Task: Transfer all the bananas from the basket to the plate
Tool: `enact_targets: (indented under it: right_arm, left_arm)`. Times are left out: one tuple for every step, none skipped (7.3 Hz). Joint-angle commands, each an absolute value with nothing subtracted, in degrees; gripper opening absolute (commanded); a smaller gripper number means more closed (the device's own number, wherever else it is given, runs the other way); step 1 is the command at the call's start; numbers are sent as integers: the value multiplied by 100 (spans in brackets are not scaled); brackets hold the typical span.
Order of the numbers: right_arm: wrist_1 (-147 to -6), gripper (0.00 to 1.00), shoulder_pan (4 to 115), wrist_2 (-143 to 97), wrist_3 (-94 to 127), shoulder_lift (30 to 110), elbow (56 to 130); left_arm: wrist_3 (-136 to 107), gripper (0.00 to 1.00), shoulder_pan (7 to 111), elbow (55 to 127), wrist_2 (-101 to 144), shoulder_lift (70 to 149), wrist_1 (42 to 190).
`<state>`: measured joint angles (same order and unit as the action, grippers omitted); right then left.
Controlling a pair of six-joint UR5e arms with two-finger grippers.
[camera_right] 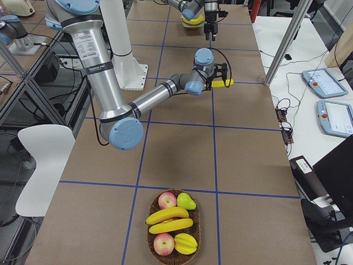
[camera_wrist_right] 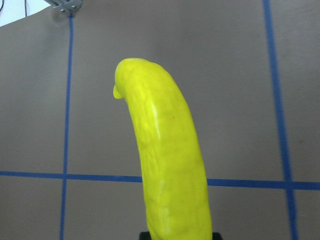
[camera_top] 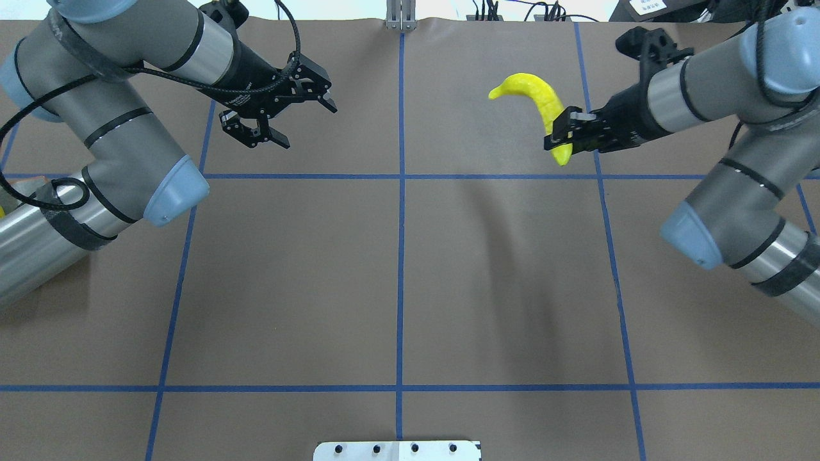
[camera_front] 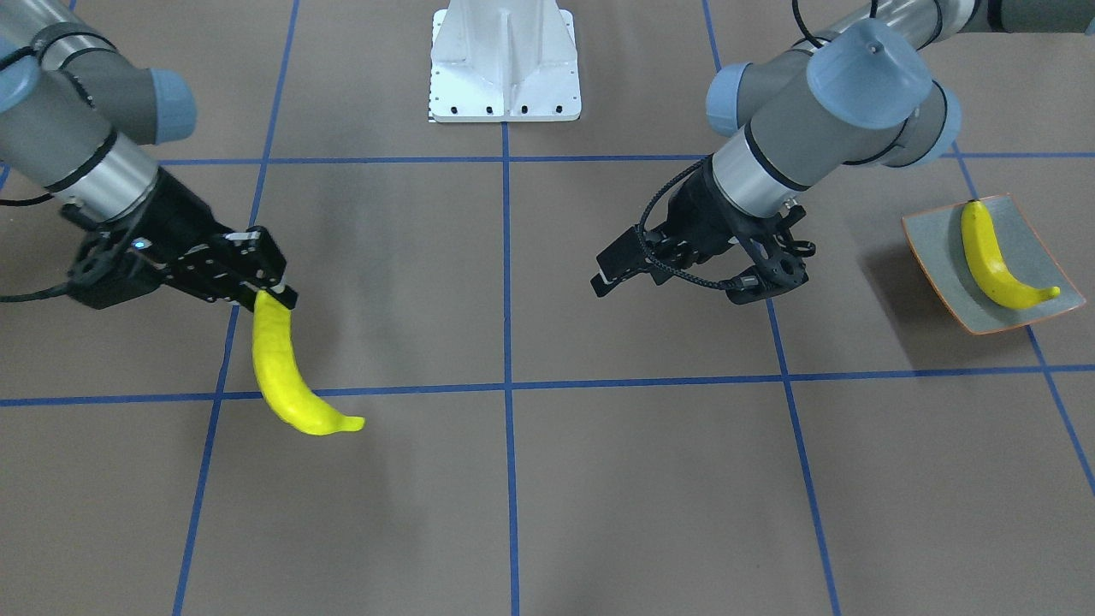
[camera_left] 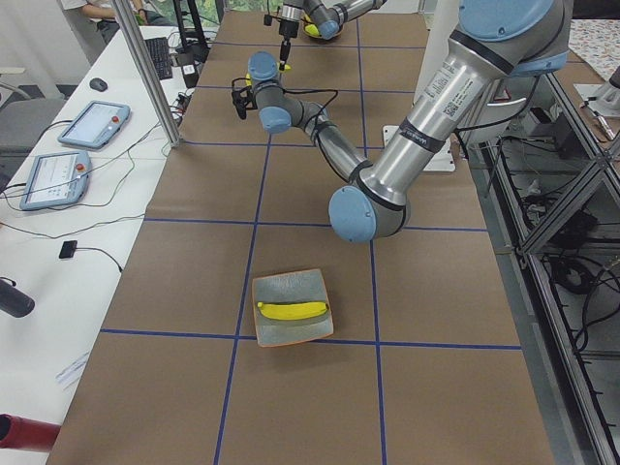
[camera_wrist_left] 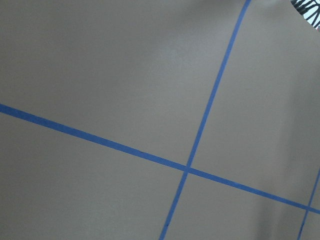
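One banana (camera_front: pixel 992 257) lies on the plate (camera_front: pixel 939 257) — that part's done. A 2nd banana (camera_top: pixel 535 93) is mid-air, well apart from the plate, w/ the right gripper (camera_top: pixel 558 136) clamped on its end. Left gripper (camera_top: pixel 311 127) hangs wide open, empty. In the basket (camera_right: pixel 149 238) at the table's other end, prob. two more bananas (camera_right: pixel 167 214) among other fruit — small in that view. So approx. a quarter done, I'd judge.

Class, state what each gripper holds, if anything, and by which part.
Right gripper holds a banana near one end; left gripper is open and empty.
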<state>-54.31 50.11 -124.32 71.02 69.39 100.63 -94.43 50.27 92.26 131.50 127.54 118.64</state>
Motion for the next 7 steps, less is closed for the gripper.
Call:
enact_targets:
  right_arm:
    - [-5405,0,4144,-11598,7907,6584,10273]
    - [-5431,0,3696,-11053,7945,6513,10353]
    - [-5449,0,3430,-10743,8206,6347,10371]
    - [-5458,0,3254,-10497,8235,6294,10406]
    - [-5458,0,3139,-10355,8253,6293,10467]
    - [-5458,0,3025,-10188,8262,6293,10520]
    - [-5684,0,2997,-10091,8253,6197,10625]
  left_arm:
    - [-9928,99,4879,9167,13140,13024,11918]
    - [-10080,99,4808,9036,13140,13226,11918]
    - [-10316,99,4721,9000,13131,13288,11979]
    - [-10640,99,4694,8983,13122,13306,12136]
    - [-10852,99,4641,8887,13096,13315,12320]
    - [-11116,99,4615,8781,13078,13324,12548]
    - [-11162,99,4571,8676,13069,13350,12646]
